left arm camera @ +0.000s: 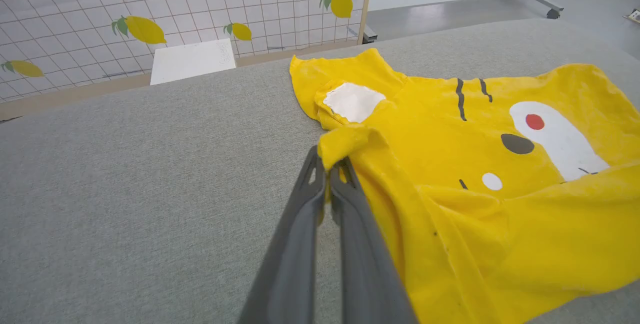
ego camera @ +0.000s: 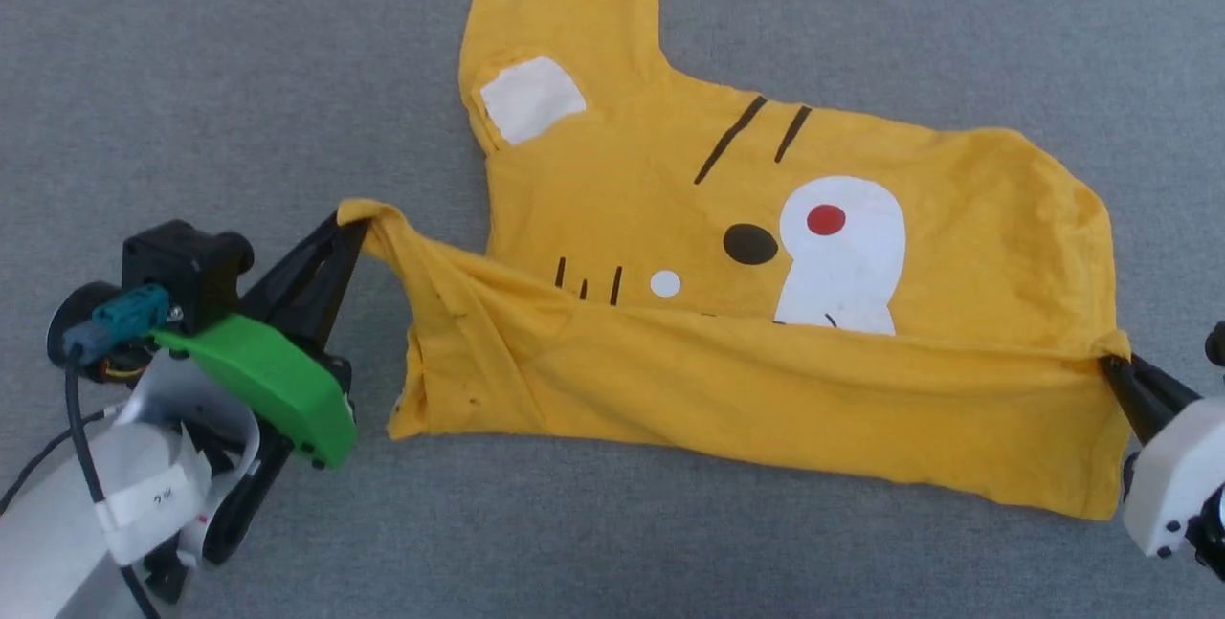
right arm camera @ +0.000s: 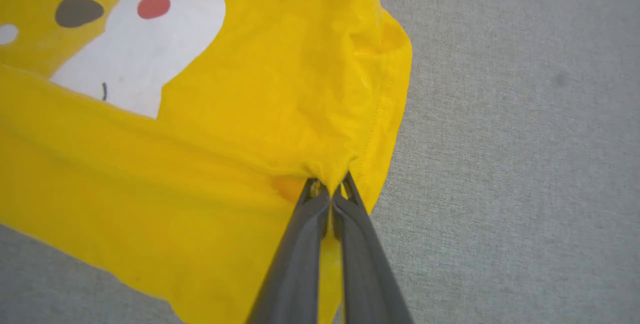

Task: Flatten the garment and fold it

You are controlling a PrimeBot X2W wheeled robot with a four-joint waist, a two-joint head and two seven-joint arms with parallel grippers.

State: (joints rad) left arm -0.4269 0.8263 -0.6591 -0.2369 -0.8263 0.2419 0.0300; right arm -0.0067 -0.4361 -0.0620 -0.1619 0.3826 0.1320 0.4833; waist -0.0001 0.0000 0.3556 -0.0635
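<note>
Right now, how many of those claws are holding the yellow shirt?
2. The left gripper is shut on a bunched corner at the left side of the yellow T-shirt. The right gripper is shut on its right edge. The cloth sags between them.

Grey fabric worktop (ego camera: pixel 191 74), lemon-print screen (left arm camera: pixel 175 8) behind.
The screen stood at eleven o'clock, a white board (left arm camera: pixel 192 61) beside it; grey floor (left arm camera: pixel 450 11) lay at one o'clock.
</note>
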